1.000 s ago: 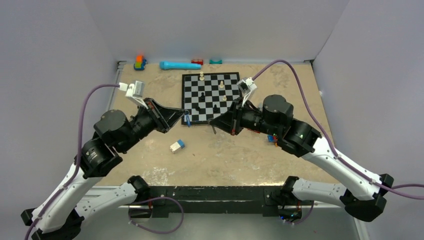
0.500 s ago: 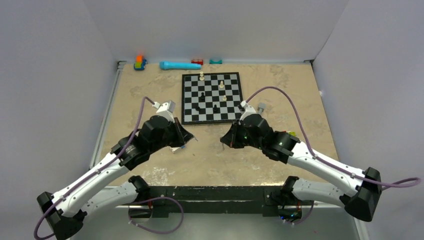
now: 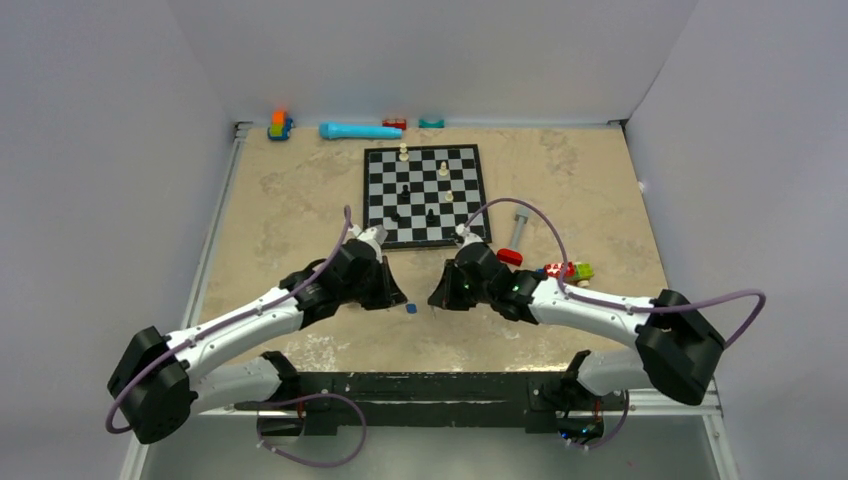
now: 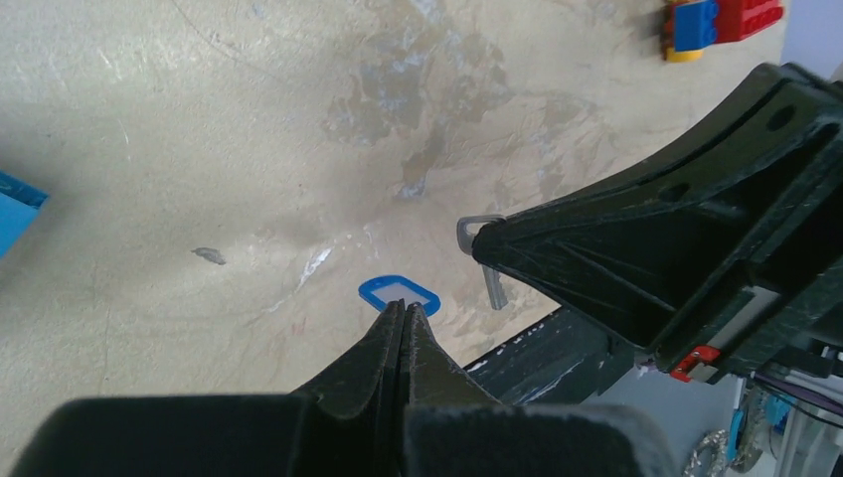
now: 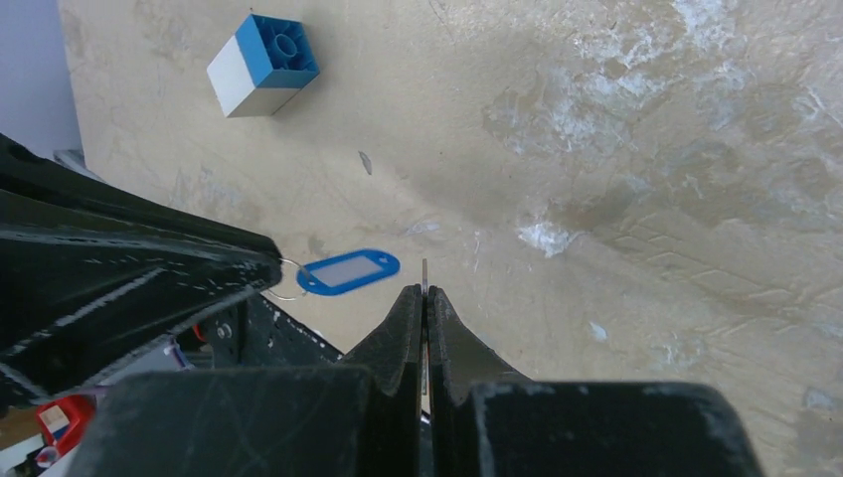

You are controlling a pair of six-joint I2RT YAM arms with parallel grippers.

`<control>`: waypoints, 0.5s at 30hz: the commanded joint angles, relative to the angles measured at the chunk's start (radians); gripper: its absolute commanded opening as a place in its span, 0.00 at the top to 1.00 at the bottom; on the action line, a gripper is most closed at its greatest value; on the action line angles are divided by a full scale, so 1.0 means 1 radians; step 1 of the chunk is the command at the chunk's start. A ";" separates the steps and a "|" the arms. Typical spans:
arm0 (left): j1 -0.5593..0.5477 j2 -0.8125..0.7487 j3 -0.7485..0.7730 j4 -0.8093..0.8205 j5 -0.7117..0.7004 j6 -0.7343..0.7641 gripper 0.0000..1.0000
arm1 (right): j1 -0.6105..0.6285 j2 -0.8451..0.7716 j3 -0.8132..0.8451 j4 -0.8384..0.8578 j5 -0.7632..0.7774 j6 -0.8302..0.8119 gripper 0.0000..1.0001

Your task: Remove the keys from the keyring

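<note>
Partly hidden keyring [image 5: 285,280] behind left claw [image 5: 269,262]

The narrow gap between the left gripper [image 4: 405,311] and the right gripper [image 5: 424,296] is filled by the blue key tag [image 3: 411,309], and a thin metal piece [image 4: 484,260] clamped in the right gripper is thrust into it. Beyond, passage is barred by the chessboard [image 3: 424,195]. The right flank is crowded by small blocks [image 3: 565,270]; bare table [image 3: 290,190] is left far-left.
</note>
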 commanded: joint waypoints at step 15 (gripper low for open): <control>-0.007 0.206 -0.095 0.210 0.044 0.017 1.00 | -0.087 0.185 -0.070 0.222 -0.098 -0.049 1.00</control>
